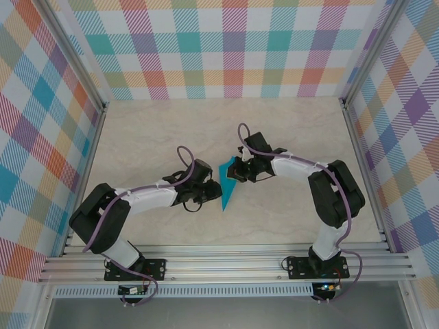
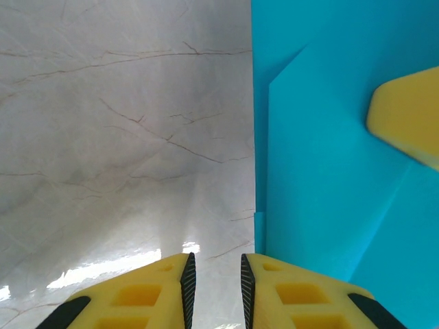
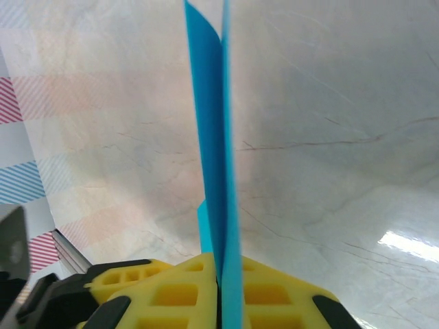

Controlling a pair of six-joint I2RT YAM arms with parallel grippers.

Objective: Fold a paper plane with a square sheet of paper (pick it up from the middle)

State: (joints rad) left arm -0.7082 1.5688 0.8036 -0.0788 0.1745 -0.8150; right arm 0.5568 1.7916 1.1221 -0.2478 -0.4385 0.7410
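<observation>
Mid-table, a pick-up in progress: the right gripper (image 1: pixel 241 171) is clamped on the teal paper plane (image 1: pixel 228 184). By now the paper is a narrow dart, with its tip pointing toward the near edge of the marble-patterned table (image 1: pixel 158 130). In the right wrist view the fingers of the right gripper (image 3: pixel 221 264) pinch the sheet edge-on, and the paper plane (image 3: pixel 212 137) rises from them in a thin doubled blade. Whether its lower edge touches the table cannot be told.

The left gripper (image 1: pixel 211 192) waits just beside the dart's left side. Its own camera shows the fingers of the left gripper (image 2: pixel 217 264) parted by a narrow gap, with bare table between them and nothing held. The straight edge of the paper plane (image 2: pixel 322 171) runs just right of that gap, and one yellow finger (image 2: pixel 408 123) of the other arm presses on the paper's far side.

The step in hand looks like picking up and moving the folded plane. To do it well:
- The right arm should keep its pinch firm, so the layers do not slide apart.
- The left gripper should stay clear of the edge.
- The paper is thin, so pulling along the crease is safer than pulling across it, which could tear or skew the fold.
</observation>
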